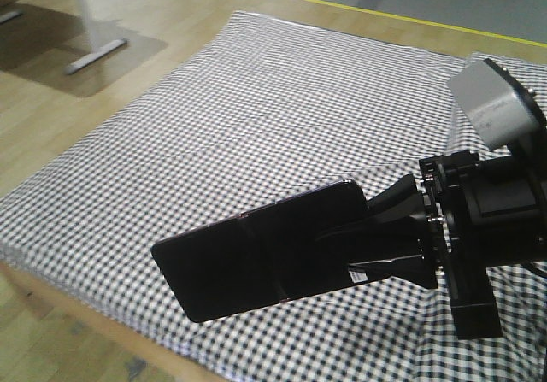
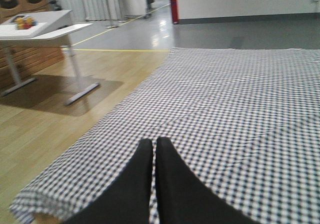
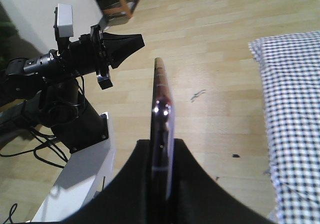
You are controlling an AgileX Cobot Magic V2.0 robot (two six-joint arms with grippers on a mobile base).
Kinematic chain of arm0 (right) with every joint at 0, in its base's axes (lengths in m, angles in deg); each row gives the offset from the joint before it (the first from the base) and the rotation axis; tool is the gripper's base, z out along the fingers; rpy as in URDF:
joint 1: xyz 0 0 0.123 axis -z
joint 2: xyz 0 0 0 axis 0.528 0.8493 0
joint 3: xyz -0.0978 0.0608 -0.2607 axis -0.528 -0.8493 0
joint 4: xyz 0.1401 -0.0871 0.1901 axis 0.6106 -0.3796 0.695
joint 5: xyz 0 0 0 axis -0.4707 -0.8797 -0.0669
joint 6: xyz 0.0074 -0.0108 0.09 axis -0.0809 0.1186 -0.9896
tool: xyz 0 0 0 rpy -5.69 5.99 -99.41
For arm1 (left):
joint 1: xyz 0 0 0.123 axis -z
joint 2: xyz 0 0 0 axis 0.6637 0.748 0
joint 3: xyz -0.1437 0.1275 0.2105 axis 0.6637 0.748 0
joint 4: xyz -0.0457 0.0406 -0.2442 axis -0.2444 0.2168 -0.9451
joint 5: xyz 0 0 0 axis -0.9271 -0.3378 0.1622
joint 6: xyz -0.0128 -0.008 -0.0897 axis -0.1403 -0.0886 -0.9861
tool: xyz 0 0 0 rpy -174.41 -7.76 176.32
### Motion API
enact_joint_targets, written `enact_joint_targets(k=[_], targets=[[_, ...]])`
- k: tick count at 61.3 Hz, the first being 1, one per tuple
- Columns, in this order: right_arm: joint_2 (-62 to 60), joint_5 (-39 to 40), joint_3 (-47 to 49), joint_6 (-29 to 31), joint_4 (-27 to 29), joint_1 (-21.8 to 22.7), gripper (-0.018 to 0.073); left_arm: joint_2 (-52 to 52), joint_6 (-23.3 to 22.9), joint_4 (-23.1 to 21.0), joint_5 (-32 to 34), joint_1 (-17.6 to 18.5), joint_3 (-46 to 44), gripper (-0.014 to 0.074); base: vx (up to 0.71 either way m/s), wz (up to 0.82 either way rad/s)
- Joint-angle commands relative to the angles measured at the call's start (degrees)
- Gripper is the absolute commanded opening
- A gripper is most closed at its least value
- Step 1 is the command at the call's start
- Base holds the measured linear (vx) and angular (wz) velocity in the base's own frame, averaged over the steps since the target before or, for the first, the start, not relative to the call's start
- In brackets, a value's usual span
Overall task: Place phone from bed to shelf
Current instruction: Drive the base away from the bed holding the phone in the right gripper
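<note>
The phone [image 1: 256, 254], a glossy black slab with a seam across its middle, hangs in the air over the near edge of the bed [image 1: 256, 100]. My right gripper [image 1: 363, 228] is shut on its right end. In the right wrist view the phone [image 3: 161, 103] stands edge-on between the two black fingers [image 3: 192, 184], above wooden floor. My left gripper [image 2: 152, 145] is shut with nothing in it, over the floor short of the checked bed [image 2: 240, 108]. It also shows as the left gripper [image 3: 136, 41] in the right wrist view, off to the phone's left. The shelf is out of view.
A white table [image 2: 45, 26] on metal legs stands on the wooden floor left of the bed. The robot's white base [image 3: 75, 174] and cables sit below the left arm. A corner of the bed [image 3: 295, 108] lies at the right of the right wrist view.
</note>
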Motion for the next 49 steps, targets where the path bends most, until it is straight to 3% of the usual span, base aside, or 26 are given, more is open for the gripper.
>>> enact_joint_targets(k=[1,49], targets=[[-1.2,-4.1,1.6,0.5,4.9,0.0,-0.0003,-0.2,-0.3,-0.5,4.2,0.4,-1.3,0.0001,-0.16,0.55],[-1.2,-4.1,1.6,0.5,4.8,0.1,-0.0003,-0.2,-0.3,-0.5,4.2,0.4,-1.3,0.0001,-0.22,0.70]])
